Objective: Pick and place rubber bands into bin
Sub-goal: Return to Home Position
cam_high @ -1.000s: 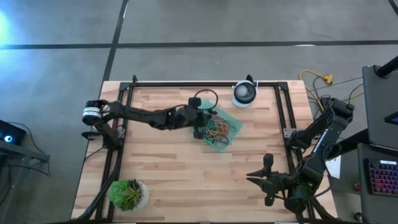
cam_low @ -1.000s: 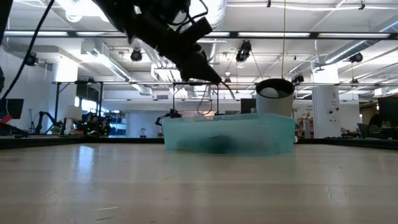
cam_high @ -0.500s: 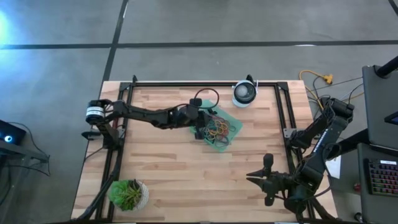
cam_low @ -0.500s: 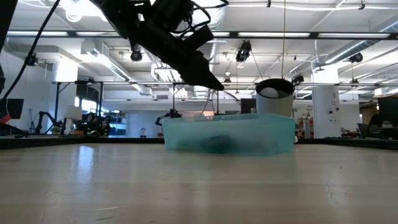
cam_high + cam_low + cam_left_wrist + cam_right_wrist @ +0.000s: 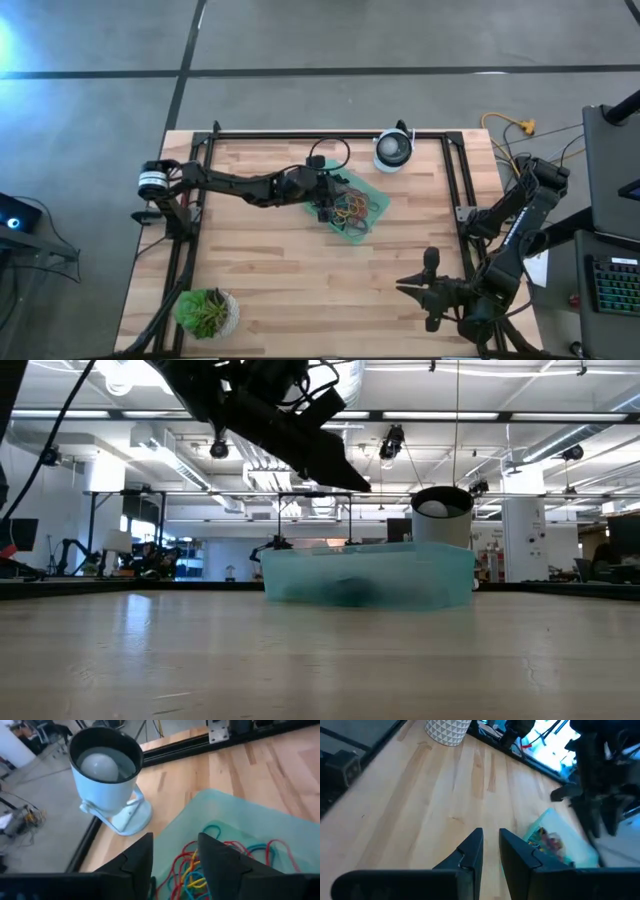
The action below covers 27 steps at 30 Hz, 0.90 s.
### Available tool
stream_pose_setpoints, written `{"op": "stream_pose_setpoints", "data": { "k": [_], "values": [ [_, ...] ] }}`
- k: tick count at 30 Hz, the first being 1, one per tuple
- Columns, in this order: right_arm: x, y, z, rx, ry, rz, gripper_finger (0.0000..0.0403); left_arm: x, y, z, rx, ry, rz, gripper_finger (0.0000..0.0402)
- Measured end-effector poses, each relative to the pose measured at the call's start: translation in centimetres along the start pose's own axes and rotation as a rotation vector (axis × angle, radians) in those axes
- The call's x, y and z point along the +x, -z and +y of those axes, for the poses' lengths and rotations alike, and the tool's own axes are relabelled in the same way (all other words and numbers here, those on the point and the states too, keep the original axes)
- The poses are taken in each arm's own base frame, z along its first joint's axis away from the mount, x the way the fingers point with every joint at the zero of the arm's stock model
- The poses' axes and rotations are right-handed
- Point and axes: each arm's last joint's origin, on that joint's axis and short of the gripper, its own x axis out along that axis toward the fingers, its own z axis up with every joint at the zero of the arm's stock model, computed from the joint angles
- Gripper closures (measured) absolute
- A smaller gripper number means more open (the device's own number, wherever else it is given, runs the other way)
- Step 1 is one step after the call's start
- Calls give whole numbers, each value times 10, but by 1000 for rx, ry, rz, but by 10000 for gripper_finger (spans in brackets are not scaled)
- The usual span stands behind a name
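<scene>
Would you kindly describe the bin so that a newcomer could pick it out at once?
On the wooden table, find the round white device at the edge. The bin is the shallow square mint-green tray close by, the only thing holding a tangle of coloured rubber bands.

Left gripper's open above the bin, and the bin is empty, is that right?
Not empty: the left wrist view shows the bin holding a tangle of coloured rubber bands. The left gripper is open above the bin, as you said.
</scene>
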Motion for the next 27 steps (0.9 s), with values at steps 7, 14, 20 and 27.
{"op": "stream_pose_setpoints", "data": {
  "k": [7,14,20,27],
  "values": [
    [-15,-15,-28,44,341,-157,346,-14,-15,8,-120,-72,-54,260],
    [-17,6,-75,69,402,-98,346,-43,-33,15,-44,39,-162,260],
    [-15,38,-130,218,366,-20,346,-73,-50,36,-4,229,-323,260],
    [-28,50,-167,70,-140,-490,346,-99,-49,62,-11,198,-312,260]
  ]
}}
